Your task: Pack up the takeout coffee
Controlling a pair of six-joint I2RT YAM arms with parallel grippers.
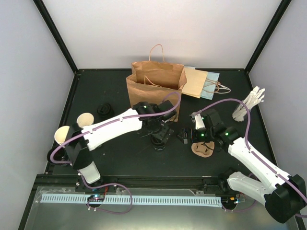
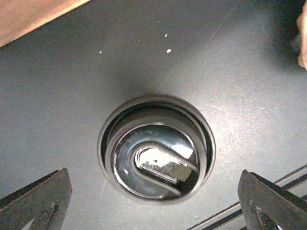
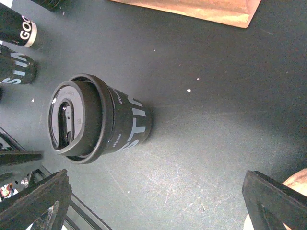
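Takeout coffee cup [image 3: 103, 120], black lid on, upright mid-bench [image 1: 120, 158] on the near side of the paper bag; both sets of jaws released.

Bench dark, matte. Open brown paper bag [image 1: 154, 85] stands back centre, with a second bag [image 1: 197, 82] lying flat beside it on the right. Left gripper [image 2: 152, 172] hangs directly over the lidded cup, jaws spread wide to either side of the lid, not touching it. Right gripper [image 3: 154, 175] is just right of that cup, jaws equally wide, nothing between them. Bundle of white sticks [image 1: 250, 104] far right, kind unclear. Pulp cup carrier [image 1: 203, 149] just beside the right gripper. One open cup [image 1: 86, 120] and a second open cup [image 1: 62, 135] stand together at the left edge, well apart from the lidded one. Loose black lids [image 1: 104, 110] near them.
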